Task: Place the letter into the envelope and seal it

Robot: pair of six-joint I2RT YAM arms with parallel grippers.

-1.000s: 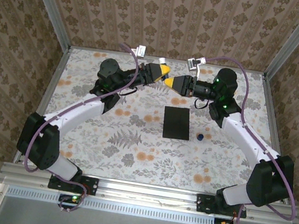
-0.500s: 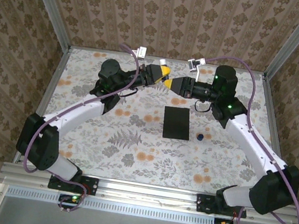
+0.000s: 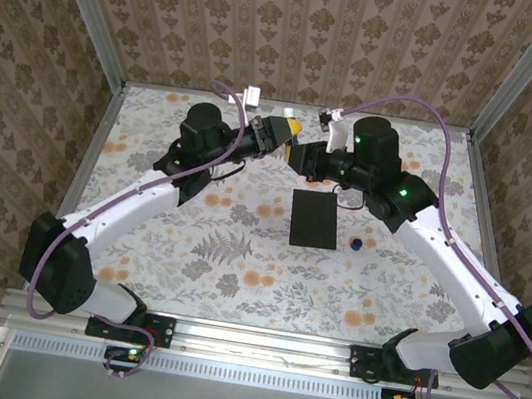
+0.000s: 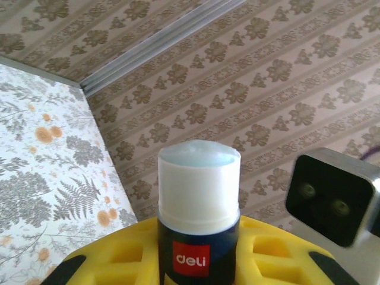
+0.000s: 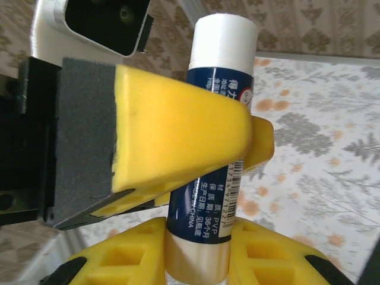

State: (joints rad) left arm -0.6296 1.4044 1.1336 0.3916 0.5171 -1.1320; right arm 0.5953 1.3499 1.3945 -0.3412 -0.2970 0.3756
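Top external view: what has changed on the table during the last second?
The right arm swung left, turning the right jaws in place at the left jaws, where both close on the glue stick. The left arm shifted slightly. The envelope and small blue object stayed put.

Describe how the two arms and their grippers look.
The left arm and right arm match: white links between bulky black joints, a purple cable looping along each, small green lights on the housings. The left gripper and right gripper have yellow fingers with cut-out ribs on black bodies, and a boxy camera by each wrist.
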